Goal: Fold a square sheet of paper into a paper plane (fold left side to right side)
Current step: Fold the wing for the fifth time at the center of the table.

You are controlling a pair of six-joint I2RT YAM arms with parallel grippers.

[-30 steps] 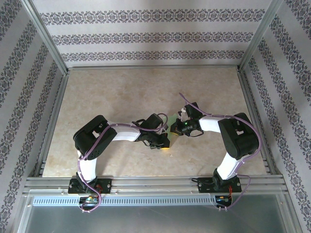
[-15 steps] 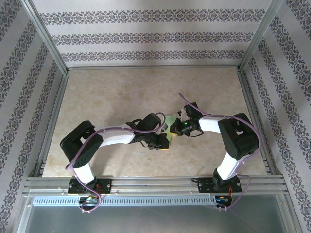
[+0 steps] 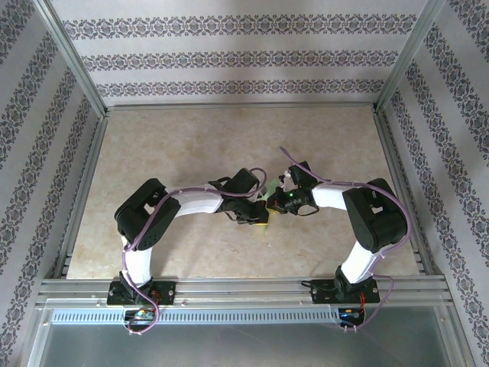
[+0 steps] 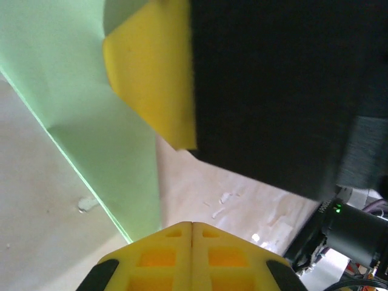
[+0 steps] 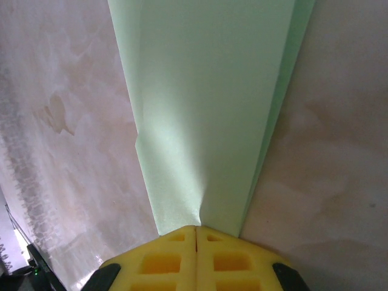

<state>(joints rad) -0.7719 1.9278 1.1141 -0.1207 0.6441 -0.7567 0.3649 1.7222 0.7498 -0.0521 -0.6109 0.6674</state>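
Overhead, I located the light green square sheet of paper [image 3: 270, 187] near the middle of the beige mottled counter [image 3: 176, 153], slightly toward 3 o'clock and between the two wrists. It presented as a narrow layered strip rather than a flat square. In the right wrist view a second layer showed along its 3 o'clock edge. I therefore judged at least one fold made and the pointed plane shape not yet formed.

The left end effector [image 4: 191, 225] reached in from 9 o'clock. Its yellow foam fingers were pressed fully together with nothing between them, and the tips sat just beside the sheet's creased edge, low over the counter. I read this as a pressing posture, since closed fingers make one blunt tool for flattening a crease.

The right end effector [image 5: 195, 229] came in from 3 o'clock, likewise closed. Its tips met the near end of the sheet at 6 o'clock in its own view, and the strip ran away toward 12 o'clock. I could not tell whether it pinned the paper down or nipped a thin edge. I judged its purpose as anchoring, so the light sheet would not slide on the smooth counter.

The two wrists stood very close together, so I rated contact between them and buckling of the paper as the main hazards.
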